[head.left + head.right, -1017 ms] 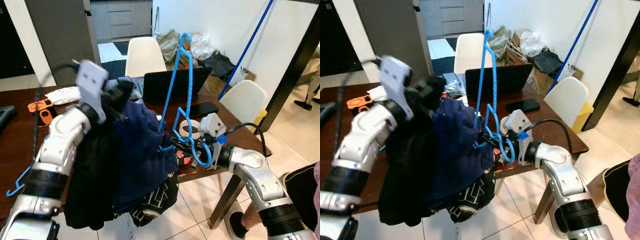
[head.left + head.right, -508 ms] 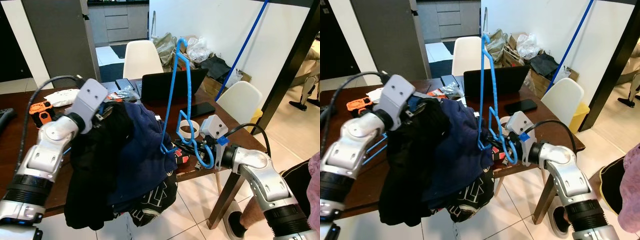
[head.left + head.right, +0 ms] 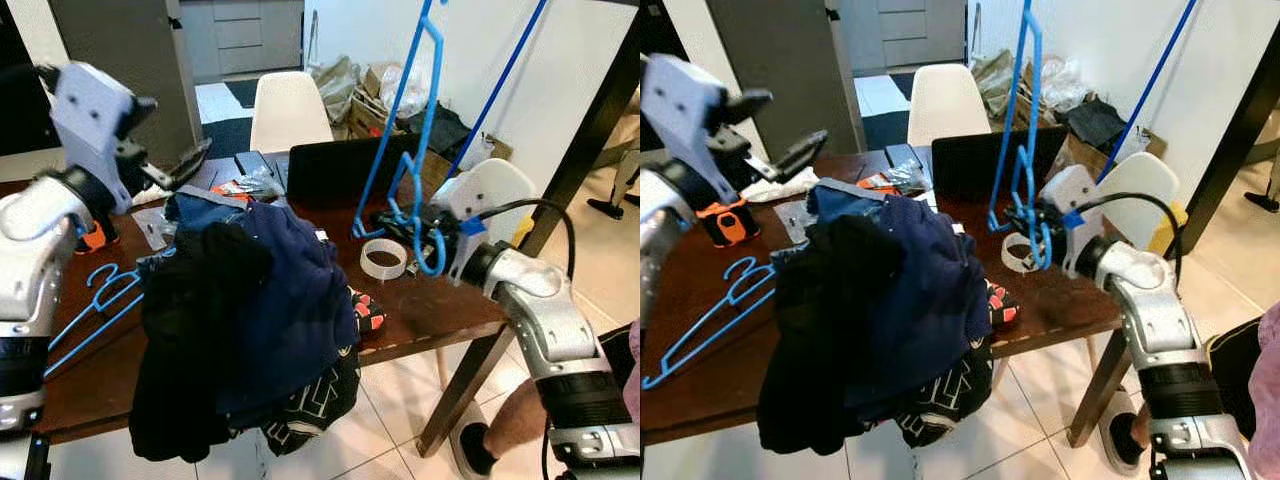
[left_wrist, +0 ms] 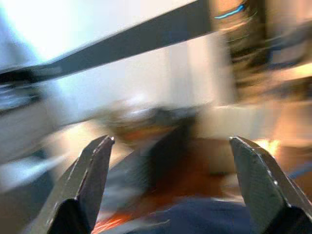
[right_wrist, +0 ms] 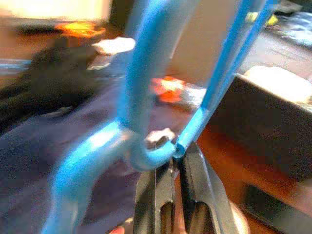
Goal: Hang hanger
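Hanger is now held up high and well clear of the clothes pile, which is a pretty big change from half a second ago, when its lower corner was still tucked against the dark fabric. It's pinched near one bent end by the right gripper, whose fingers are clamped narrow on the blue wire, and the rest of the frame is stood up steeply above that gripper toward the ceiling.

The left gripper has been pulled up and away from the pile too; its fingers are spread wide with nothing between them, so the clothes have been let go and left slumped over the table edge below it. A second hanger is lying flat on the table, below the left gripper.

So the untangling part looks done, probably. What's left is getting the hook onto something, and no rail can be made out yet, so some carrying or turning is likely needed first.
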